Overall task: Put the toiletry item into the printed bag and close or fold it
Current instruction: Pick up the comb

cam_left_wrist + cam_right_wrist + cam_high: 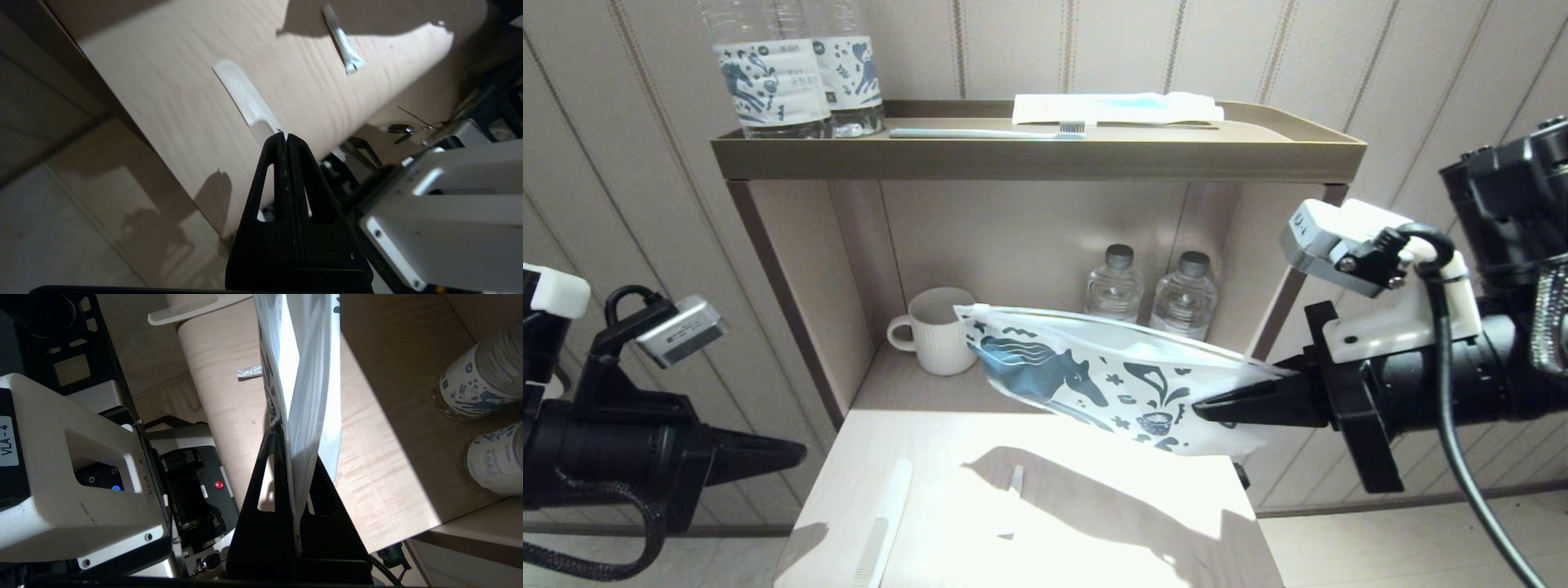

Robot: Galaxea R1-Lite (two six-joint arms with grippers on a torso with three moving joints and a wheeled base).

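My right gripper (1196, 411) is shut on one end of the printed bag (1054, 367), a white pouch with a blue horse. It holds the bag in the air above the light wooden table (1094, 531), slanting toward the mug. In the right wrist view the bag (302, 375) runs up from between the right gripper's (290, 441) fingers. A white comb (886, 514) lies near the table's left edge, and a small white tube (1016, 478) lies mid-table. My left gripper (800, 449) hovers left of the table, shut and empty, with its tips (284, 135) pointing toward the comb (245, 96).
A ribbed white mug (939, 331) and two small water bottles (1115, 286) stand at the back under the shelf. The brown shelf tray (1045, 155) above carries two labelled bottles (768, 82), a toothbrush (988, 132) and a flat packet (1115, 108).
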